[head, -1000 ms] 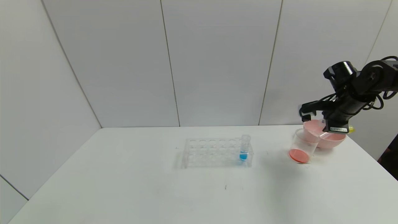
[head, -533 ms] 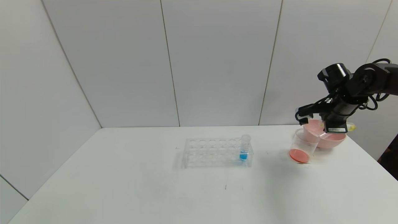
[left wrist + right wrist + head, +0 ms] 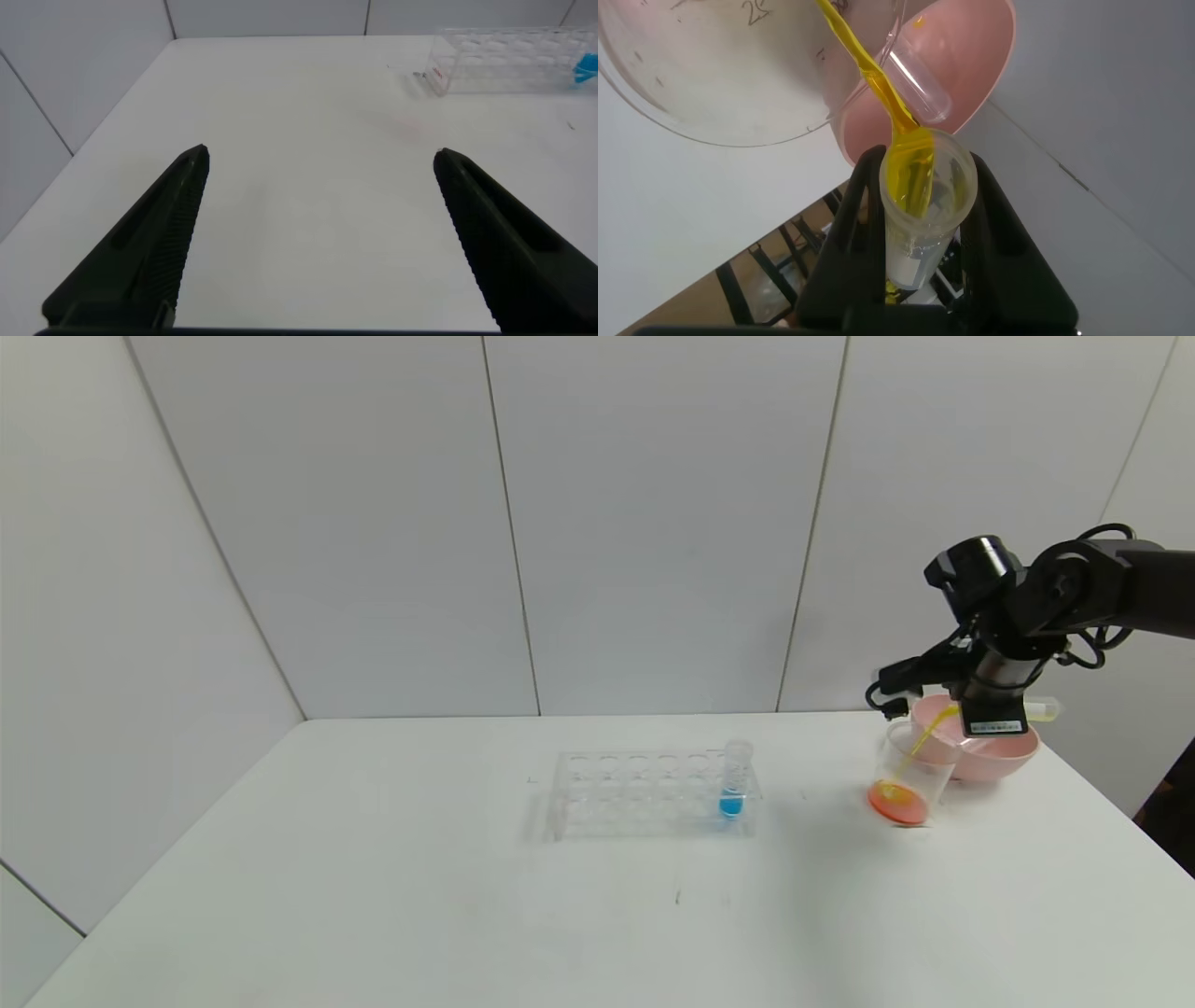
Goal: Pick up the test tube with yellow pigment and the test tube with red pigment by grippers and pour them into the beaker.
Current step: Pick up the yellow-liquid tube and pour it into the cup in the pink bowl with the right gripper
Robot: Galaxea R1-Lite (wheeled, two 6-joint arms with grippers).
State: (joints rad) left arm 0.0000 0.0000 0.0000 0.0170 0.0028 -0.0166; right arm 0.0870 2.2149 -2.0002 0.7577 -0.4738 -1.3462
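My right gripper (image 3: 988, 711) is shut on the test tube with yellow pigment (image 3: 1044, 709) and holds it tipped above the beaker (image 3: 910, 775). A yellow stream runs from the tube's mouth into the beaker, onto red-orange liquid at its base. In the right wrist view the tube (image 3: 926, 210) sits between the fingers of the gripper (image 3: 924, 168), with the beaker (image 3: 710, 84) beyond it. No tube holding red liquid shows. My left gripper (image 3: 318, 163) is open and empty over bare table.
A pink bowl (image 3: 1013, 756) stands just behind the beaker, with an empty clear tube (image 3: 915, 84) lying in it. A clear tube rack (image 3: 644, 793) in mid-table holds a blue-liquid tube (image 3: 735, 784). The table's right edge is close to the bowl.
My right gripper has stayed nearly in place and tipped the tube further. Yellow liquid now streams into the beaker, where yellow shows on the red-orange liquid.
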